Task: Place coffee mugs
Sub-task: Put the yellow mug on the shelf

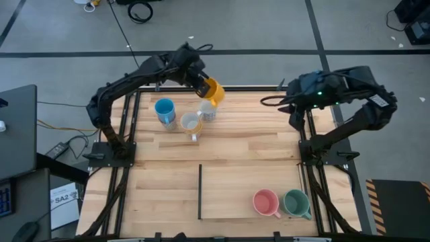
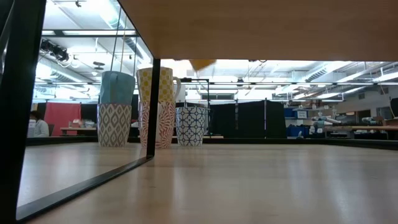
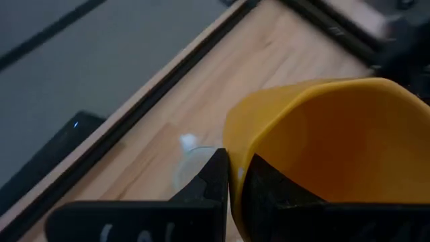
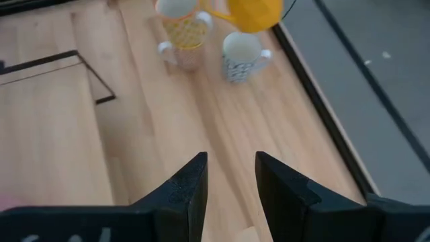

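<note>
High view, we see the left gripper [image 1: 207,88] pinching the orange mug [image 1: 213,91] upper centre, pink mug [image 1: 265,202] and green mug [image 1: 296,203] lower right, paper reading "SA2" [image 1: 62,199] lower left, left wrist view, fingers [image 3: 211,176] clamp the rim, right wrist view, right gripper [image 4: 230,176] half-open, empty.

I'm working in what looks like a large robotics lab or open workshop hall. My table [image 1: 222,168] is a pale wooden top in a black metal frame, standing on a grey concrete floor [image 1: 269,27] marked with dark lines. Loose cables [image 1: 140,10] lie on that floor, and a dark monitor [image 1: 17,128] sits off to one side. Looking level across the table, I see long rows of ceiling strip lights [image 2: 323,84], black partition screens [image 2: 249,118], a red panel [image 2: 62,115], cluttered workbenches [image 2: 367,129] far back, and a person [image 2: 38,126] seated at the edge of the room.
</note>
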